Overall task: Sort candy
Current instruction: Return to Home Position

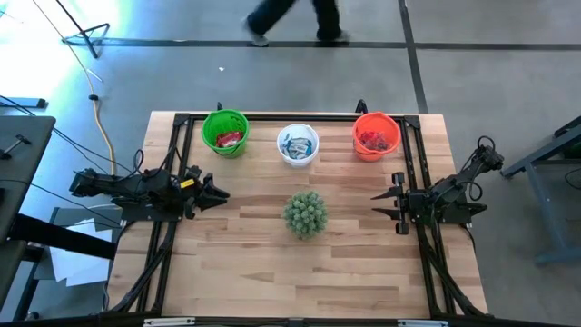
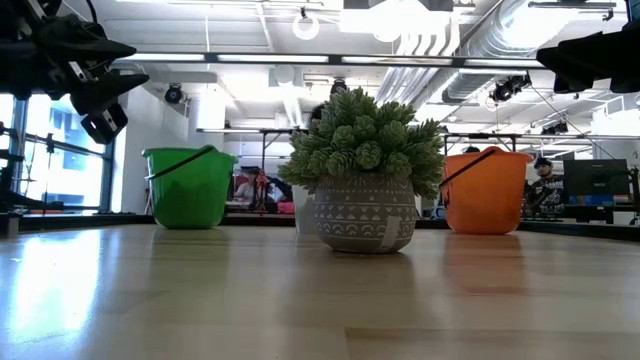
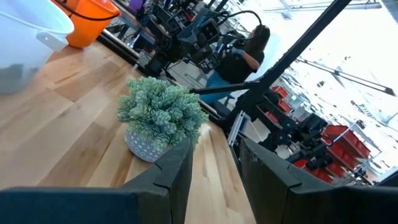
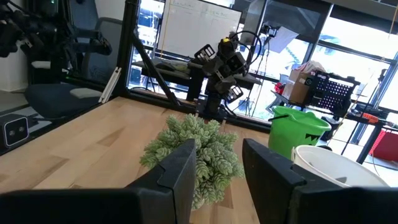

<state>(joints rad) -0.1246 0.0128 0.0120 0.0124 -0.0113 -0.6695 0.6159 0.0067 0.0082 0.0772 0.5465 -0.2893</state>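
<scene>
1. Starting at the left side of the table (image 1: 272, 272), the left gripper (image 1: 213, 193) hangs above the boards and points toward the middle. In the left wrist view its two fingers stand apart with a clear gap, and nothing is held between them. For the step in hand, this arm should fold back toward its own base in one smooth line. The fingers can remain parted as they are, because there is nothing to carry.
2. The green bucket (image 1: 225, 132) at the far edge holds candy (image 1: 229, 138) in red wrappers. The left arm is near this bucket but apart from it, so its way home should lead away from the bucket and not across it.
3. The white cup (image 1: 298, 143) in the middle of the row holds light blue-and-white pieces. The plant (image 1: 305, 213) stands in front of it, between the two grippers. Neither arm needs to pass over the plant, which probably tips easily.
4. The orange bucket (image 1: 376, 134) holds more wrapped pieces, but their kind cannot be told from above. All candy that shows lies inside these three containers, so the sorting seems finished.
5. The right gripper (image 1: 386, 204) is at the right side and faces the plant. In the right wrist view its fingers are also parted and empty. It should draw back level toward its base, well clear of the orange bucket.
</scene>
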